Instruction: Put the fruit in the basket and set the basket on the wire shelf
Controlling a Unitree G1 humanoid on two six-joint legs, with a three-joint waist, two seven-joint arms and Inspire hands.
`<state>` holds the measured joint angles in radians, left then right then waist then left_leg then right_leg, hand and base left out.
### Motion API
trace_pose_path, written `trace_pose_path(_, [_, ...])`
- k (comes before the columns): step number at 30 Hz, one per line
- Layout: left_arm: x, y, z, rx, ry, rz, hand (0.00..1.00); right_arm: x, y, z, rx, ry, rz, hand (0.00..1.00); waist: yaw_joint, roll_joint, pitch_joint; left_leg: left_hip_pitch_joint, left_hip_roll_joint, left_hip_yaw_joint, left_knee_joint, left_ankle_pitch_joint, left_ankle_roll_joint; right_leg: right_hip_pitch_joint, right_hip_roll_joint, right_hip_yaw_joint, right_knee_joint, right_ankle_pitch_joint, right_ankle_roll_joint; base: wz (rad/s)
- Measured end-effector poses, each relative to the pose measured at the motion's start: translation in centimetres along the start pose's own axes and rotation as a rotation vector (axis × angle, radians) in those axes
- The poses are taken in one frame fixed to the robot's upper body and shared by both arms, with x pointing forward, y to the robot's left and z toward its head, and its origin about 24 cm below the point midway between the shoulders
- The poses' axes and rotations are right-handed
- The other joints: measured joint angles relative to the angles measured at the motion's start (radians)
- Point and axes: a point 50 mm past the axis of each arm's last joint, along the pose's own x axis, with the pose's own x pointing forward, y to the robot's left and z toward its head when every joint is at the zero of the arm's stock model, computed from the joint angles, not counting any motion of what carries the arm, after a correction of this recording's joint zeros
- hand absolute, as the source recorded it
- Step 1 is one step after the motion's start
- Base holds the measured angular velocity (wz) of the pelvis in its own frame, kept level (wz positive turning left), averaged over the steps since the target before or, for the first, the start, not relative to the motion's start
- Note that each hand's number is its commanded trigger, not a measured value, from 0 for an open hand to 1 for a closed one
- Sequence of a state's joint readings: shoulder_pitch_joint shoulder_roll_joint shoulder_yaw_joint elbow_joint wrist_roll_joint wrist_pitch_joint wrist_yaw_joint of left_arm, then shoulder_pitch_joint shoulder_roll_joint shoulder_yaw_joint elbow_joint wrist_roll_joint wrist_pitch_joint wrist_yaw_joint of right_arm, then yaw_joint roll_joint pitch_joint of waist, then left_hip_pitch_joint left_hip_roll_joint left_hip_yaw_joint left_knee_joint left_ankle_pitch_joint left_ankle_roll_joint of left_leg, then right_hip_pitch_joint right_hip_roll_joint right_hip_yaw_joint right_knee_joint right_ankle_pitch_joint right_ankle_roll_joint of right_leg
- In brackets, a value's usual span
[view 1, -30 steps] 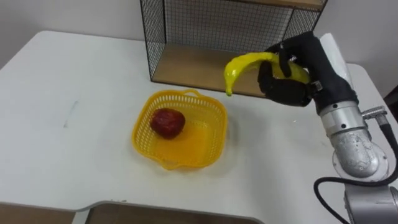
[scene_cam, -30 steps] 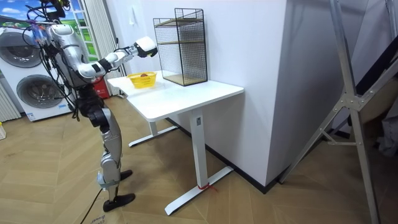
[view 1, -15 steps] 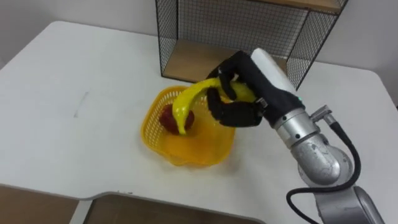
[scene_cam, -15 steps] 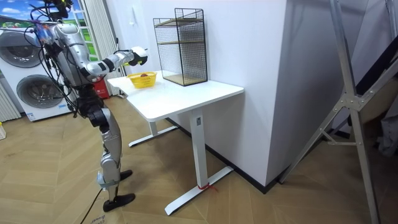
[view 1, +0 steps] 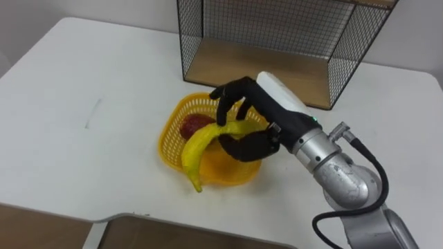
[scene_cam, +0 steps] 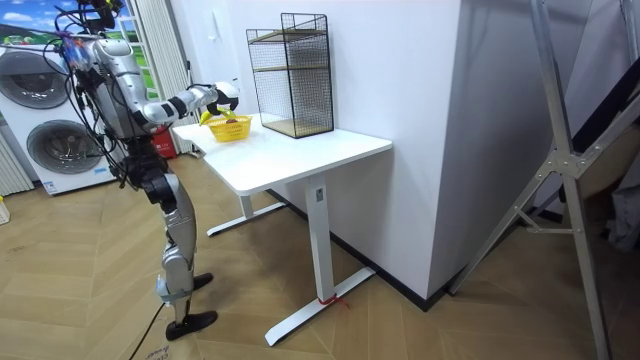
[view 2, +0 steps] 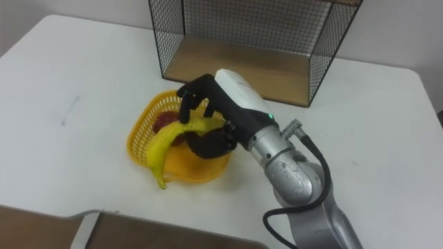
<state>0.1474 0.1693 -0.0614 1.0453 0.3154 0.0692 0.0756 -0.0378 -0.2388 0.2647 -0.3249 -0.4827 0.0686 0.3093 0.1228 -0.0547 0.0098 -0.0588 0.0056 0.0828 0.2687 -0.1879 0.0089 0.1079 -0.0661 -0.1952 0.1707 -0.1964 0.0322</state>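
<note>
Banana (view 1: 201, 145) sits over the yellow basket (view 1: 168, 142), held at its stem end by the right hand (view 1: 257, 109). The fingers (view 1: 223, 104) are arched over the top w/ the thumb under, i.e. curled round the fruit. Whether its underside rests on the basket can't be told. Inside the basket, at the far side, lies a red fruit (view 1: 192, 125), partly hidden by the banana and touching or just behind it. The banana's long axis runs diag.: stem end up by the hand at the basket's right, free tip pointing down-left toward the robot. That tip crosses the basket's near rim and pokes out past it, w/ the curve bowing toward the view's left. The basket stands on the white tabletop (view 1: 90, 83), approx. centre, just in front of the wire shelf (view 1: 277, 31) but not touching it. The shelf's wooden bottom board (view 1: 263, 66) is bare, w/ black mesh at sides and back. The right arm comes in from lower right, wrist over the basket's right rim. In the room view the robot stands at the tabletop's end on the room view's left, arm stretched over the basket (scene_cam: 230, 128), w/ washing machines (scene_cam: 40, 120) behind it.
</note>
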Motion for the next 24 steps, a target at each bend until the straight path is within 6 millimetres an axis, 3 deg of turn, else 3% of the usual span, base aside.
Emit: trace_pose_path(24, [0.05,-0.15,-0.29,0.001,0.015,-0.007,0.00,0.31,0.78,-0.33,0.037,0.027,0.026,0.00,-0.006,0.000,-0.0003,0.000,-0.001,0.000,0.000,0.000,0.000,0.000,0.000,0.001,0.000,0.000,0.000,0.00])
